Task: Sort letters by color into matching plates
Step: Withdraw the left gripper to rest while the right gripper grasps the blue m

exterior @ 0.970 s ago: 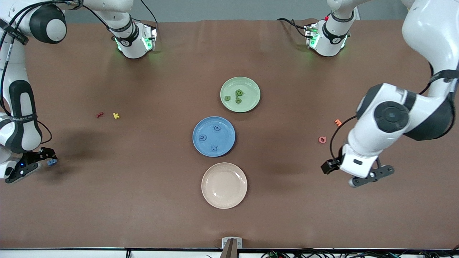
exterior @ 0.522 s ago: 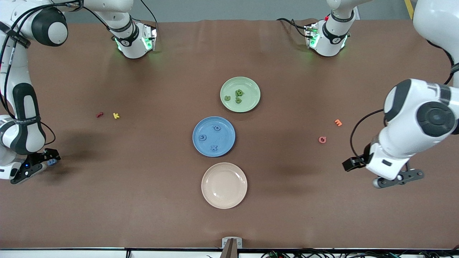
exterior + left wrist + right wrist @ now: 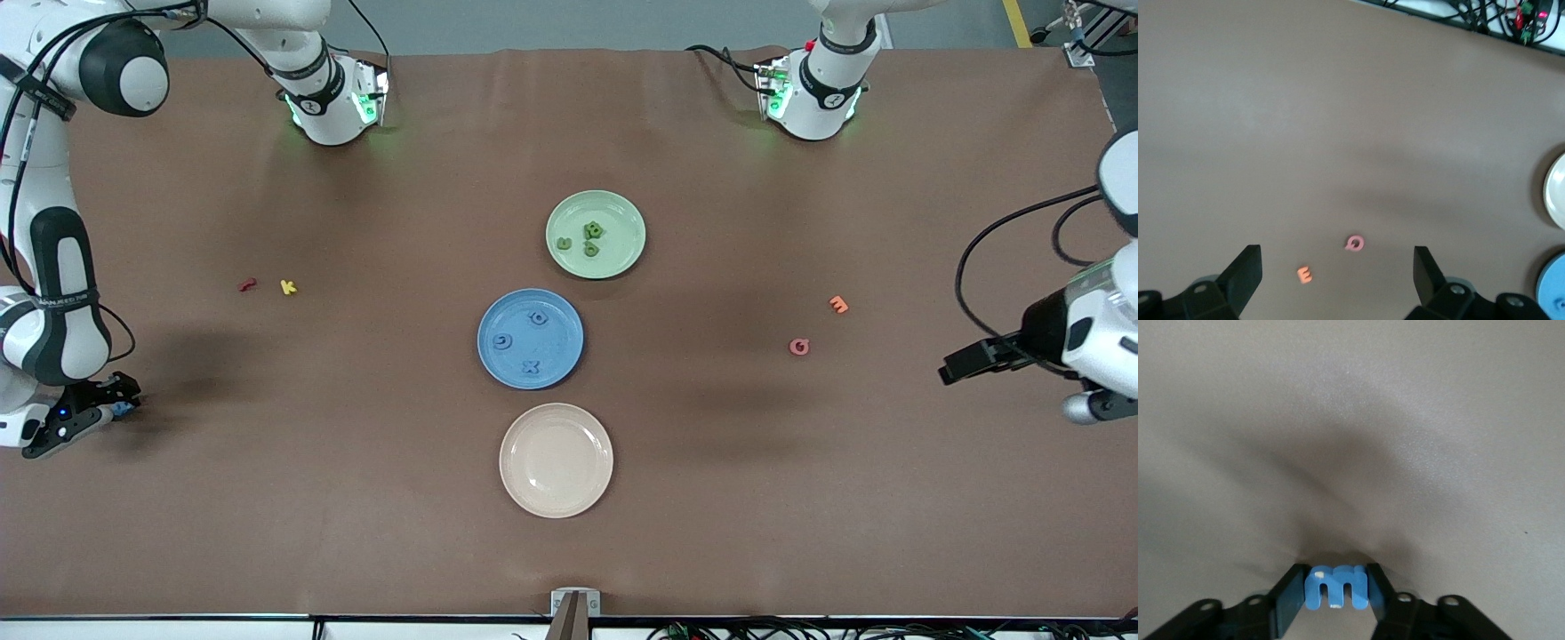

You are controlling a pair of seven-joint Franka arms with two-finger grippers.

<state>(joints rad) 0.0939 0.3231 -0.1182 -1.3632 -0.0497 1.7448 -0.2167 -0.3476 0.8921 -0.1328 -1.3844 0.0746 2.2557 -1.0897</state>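
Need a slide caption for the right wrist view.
Right hand shut on a blue letter, low over the brown table.

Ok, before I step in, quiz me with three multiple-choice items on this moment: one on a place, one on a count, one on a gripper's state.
1. Where is the right gripper?
A. over the beige plate
B. low at the right arm's end of the table
C. over the green plate

2. How many letters lie in the blue plate?
A. one
B. three
C. five

3. What are the right gripper's fingers doing?
A. standing wide open over bare table
B. pressing on a yellow letter
C. closed on a blue letter

Answers:
1. B: the front view shows it down at the table's edge at the right arm's end, well away from the beige plate and green plate.
2. B: three blue pieces show in it.
3. C: the right wrist view shows both fingers against the blue letter's sides.
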